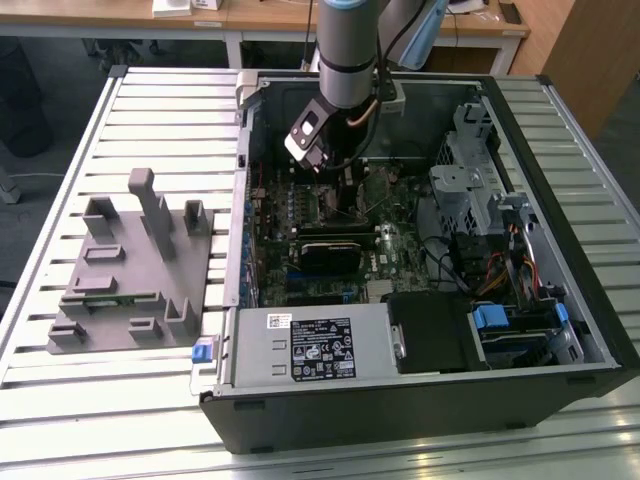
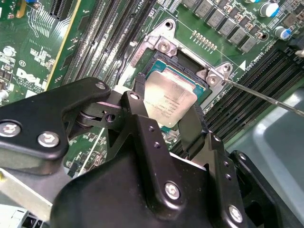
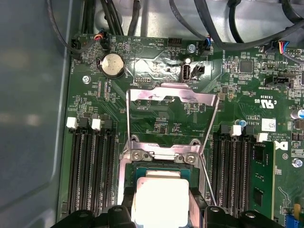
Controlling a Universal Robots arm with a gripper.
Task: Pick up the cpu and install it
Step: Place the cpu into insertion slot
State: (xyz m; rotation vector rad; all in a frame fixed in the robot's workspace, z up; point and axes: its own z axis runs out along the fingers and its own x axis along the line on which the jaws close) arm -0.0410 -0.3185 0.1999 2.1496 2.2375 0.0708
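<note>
Cpu (image 2: 173,97) clasped in hand (image 2: 167,102) at socket (image 2: 183,61), first wrist view adds opened load plate (image 3: 173,97)

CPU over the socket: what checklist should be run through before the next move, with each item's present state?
1. The cpu is held between the fingers of the gripper: ok.
2. The load plate is swung open, clear of the socket: ok.
3. The retention lever is unlatched and raised: ok.
4. The cpu's edges run parallel with the socket frame: ok.
5. The cpu sits flat on the contacts: cannot tell.
6. The corner mark matches the socket's: cannot tell.
</note>
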